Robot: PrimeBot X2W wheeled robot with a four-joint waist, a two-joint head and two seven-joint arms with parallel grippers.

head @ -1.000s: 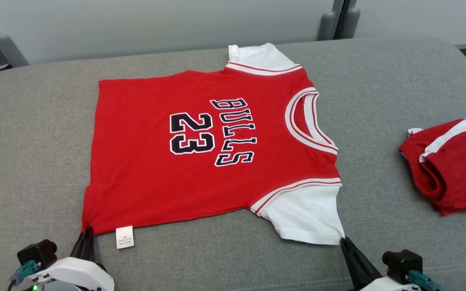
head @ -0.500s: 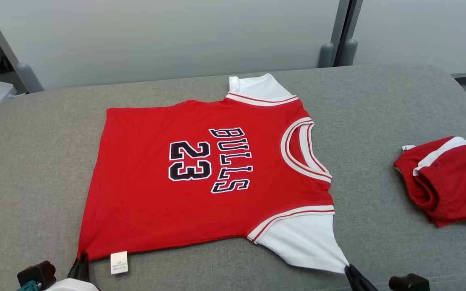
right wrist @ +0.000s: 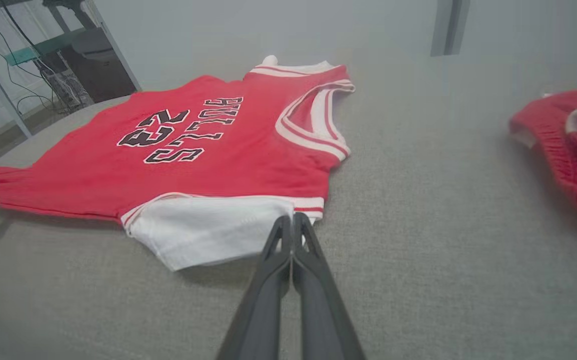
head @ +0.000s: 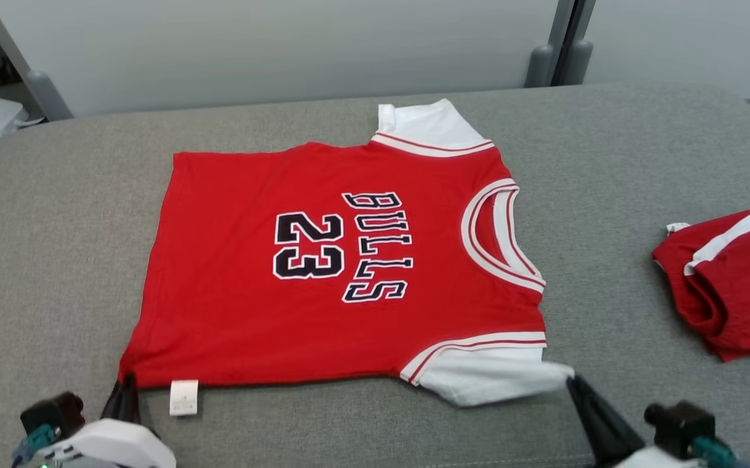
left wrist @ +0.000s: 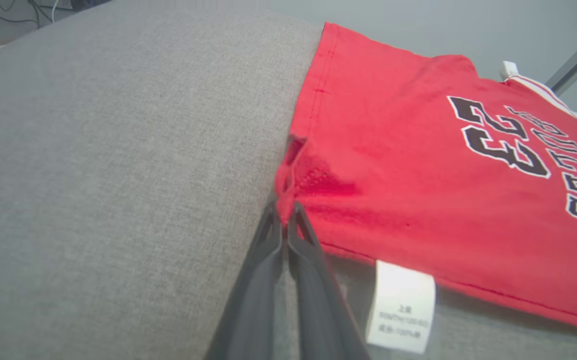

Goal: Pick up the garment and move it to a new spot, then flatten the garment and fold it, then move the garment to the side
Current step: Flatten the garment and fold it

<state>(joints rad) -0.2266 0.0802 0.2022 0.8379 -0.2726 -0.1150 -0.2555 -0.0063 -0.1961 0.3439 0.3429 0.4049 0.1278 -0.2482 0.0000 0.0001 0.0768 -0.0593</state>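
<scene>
The red jersey [head: 349, 260] is spread front-up in the middle of the grey cushion [head: 56, 227], its hem towards the cushion's left edge and its collar towards the right. A bundle of red shorts [head: 732, 279] is seen well apart from it, at the right edge.

The side of the jersey nearest the cushion's near edge is held at both ends. The left gripper [left wrist: 282, 220] is closed tight on the hem corner [head: 129, 370], just beside the white care label [head: 183, 396]; the cloth is bunched a little at the pinch. The right gripper [right wrist: 292, 220] is likewise closed, with the tip of the white near sleeve [head: 485, 380] caught between its fingers, and the sleeve is raised slightly, a shadow being thrown beneath it.

The step in hand is judged to be the flattening that leads into the first fold. For this to be done well, the two pinched points should be raised together and kept level, so that the near side stays taut and no sag forms between them. An even outward pull is advised, since the hem corner is already puckered and a lopsided tug may drag the whole body askew. If the near side is then carried over towards the far edge, it should be laid down along a line square to the lettering, with the far sleeve [head: 424, 123] left undisturbed. The thin sleeve tip is judged likely to slip, so a slow, low arc is preferred.
</scene>
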